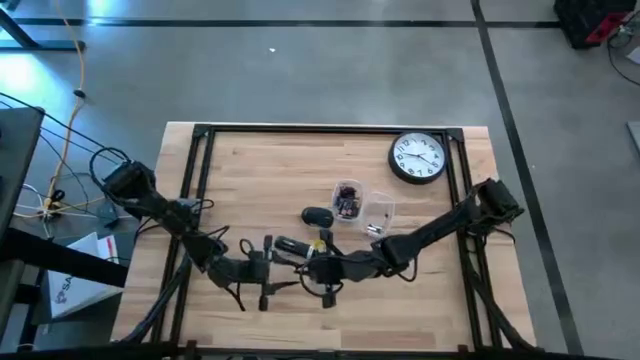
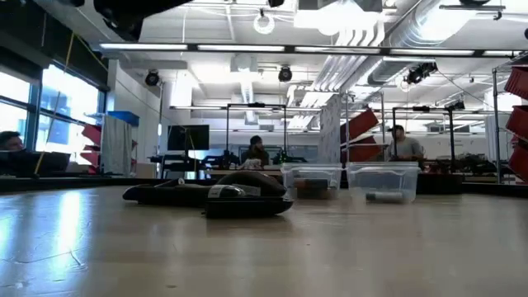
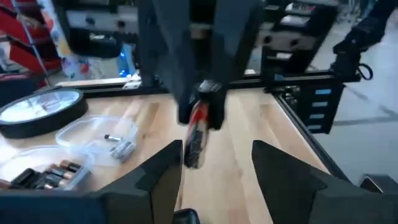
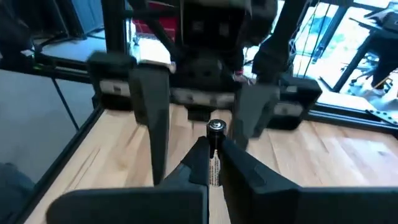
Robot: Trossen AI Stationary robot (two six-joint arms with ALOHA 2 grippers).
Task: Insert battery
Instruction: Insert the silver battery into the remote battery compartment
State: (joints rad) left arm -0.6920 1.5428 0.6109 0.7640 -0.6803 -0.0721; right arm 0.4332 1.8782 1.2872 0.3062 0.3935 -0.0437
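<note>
My left tool [image 1: 268, 271] is held well above the front of the table [image 1: 250, 170], its fingers spread wide with nothing between them. Facing it, my right tool [image 1: 312, 268] is clamped on the battery [image 4: 214, 158], which stands between its narrow fingers. Behind them on the table lie a computer mouse [image 1: 317, 216], two clear containers [image 1: 362, 205] and a wall clock [image 1: 417, 158].

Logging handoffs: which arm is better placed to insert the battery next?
Right, probably. The right pincer is shut on the battery, facing the open left pincer.
</note>
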